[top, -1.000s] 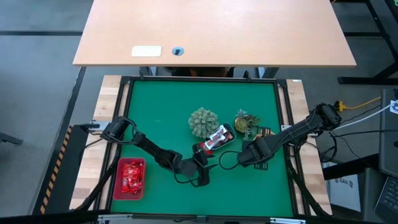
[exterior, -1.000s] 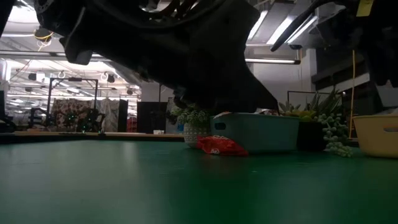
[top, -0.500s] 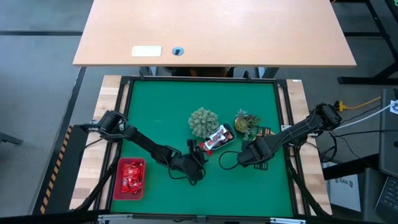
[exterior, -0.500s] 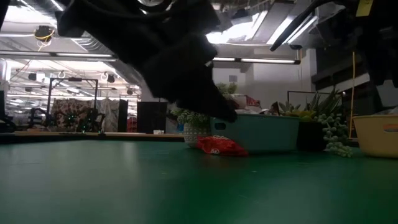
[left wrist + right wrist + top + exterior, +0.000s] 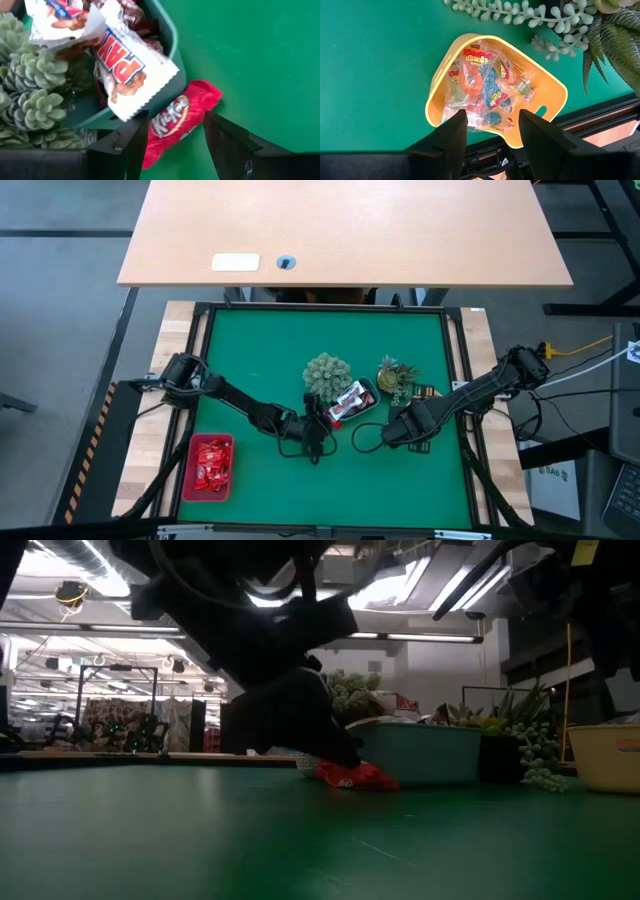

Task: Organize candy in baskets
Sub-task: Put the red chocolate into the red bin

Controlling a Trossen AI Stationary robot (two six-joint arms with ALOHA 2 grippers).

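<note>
While my left gripper [image 5: 172, 142] hangs open and empty astride the red-wrapped chocolate bar [image 5: 177, 121] on the green bench [image 5: 260, 55], touching the pale blue plastic basket [image 5: 172, 75], closing carelessly could snag its rim or the overhanging white wrapper [image 5: 132, 70].

I see red wrapper [image 5: 177, 122], white lettering; white wrapper [image 5: 131, 67], red-blue letters; yellow basket [image 5: 440, 90]; green mat [image 5: 250, 350].
</note>
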